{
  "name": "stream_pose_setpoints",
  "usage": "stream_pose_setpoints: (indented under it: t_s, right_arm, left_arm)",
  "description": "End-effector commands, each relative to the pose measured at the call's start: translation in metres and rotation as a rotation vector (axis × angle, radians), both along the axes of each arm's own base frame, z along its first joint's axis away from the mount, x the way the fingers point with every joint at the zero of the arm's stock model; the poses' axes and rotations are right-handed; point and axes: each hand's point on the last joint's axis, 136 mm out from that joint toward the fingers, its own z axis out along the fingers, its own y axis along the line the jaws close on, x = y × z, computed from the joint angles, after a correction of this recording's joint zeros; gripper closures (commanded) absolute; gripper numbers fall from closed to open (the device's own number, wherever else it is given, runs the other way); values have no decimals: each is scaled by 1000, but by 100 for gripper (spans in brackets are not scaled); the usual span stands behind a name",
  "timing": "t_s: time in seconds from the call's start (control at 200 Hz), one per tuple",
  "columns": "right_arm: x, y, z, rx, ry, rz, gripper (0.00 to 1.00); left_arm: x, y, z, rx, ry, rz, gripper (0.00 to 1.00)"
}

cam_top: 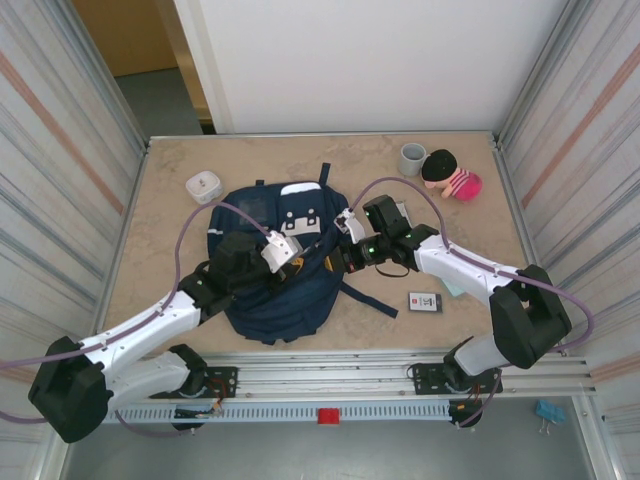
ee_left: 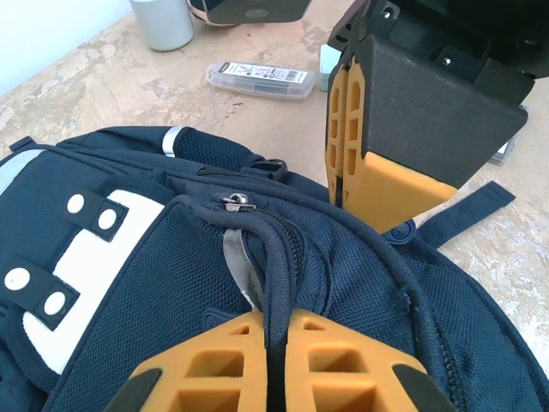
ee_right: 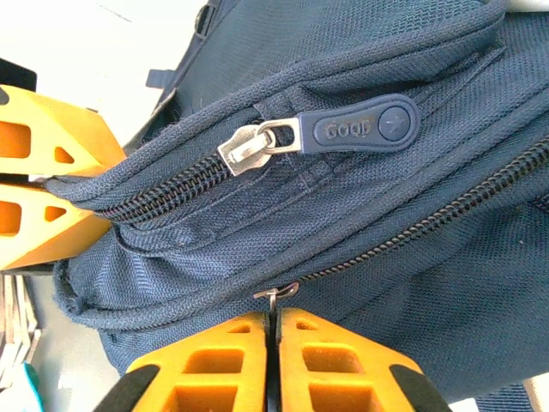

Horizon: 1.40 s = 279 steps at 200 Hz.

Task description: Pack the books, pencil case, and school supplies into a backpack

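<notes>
Two grippers meet over the backpack (cam_top: pixel 280 305), which lies flat in the middle of the table (cam_top: pixel 150 220) with its front pocket facing up. The left gripper (ee_left: pixel 274 365) is pinched tight on a ridge of navy fabric beside a zipper track near the bag's top edge. The right gripper (ee_right: pixel 276 352), just opposite, has its fingers pressed together on a small metal zipper pull (ee_right: pixel 275 296) (the larger rubber-tabbed slider (ee_right: pixel 343 133) above it lies free). To the right of the bag, a black rectangle with a white label (cam_top: pixel 424 301) rests on the table. A pale teal book (cam_top: pixel 452 288) peeks out from under the right arm. A narrow grey-white bar (ee_left: pixel 257 77) lies beyond the bag, near the grey cup (ee_left: pixel 161 21).
</notes>
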Motion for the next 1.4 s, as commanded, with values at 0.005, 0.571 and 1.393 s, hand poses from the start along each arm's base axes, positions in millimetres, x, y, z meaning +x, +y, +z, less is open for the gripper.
stream_pose_setpoints:
  t_s: [0.005,0.571,1.393]
  right_arm:
    - [0,5,1,26,-4,5,83]
    - [-31,18,44,121,-33,38,100]
    - [1,-28,56,297,383,-422,46]
  left_arm:
    - [6,-7,48,-109,-103,-3,100]
    - [33,6,38,-86,-65,178,100]
    - [-4,-28,50,-190,-130,-182,100]
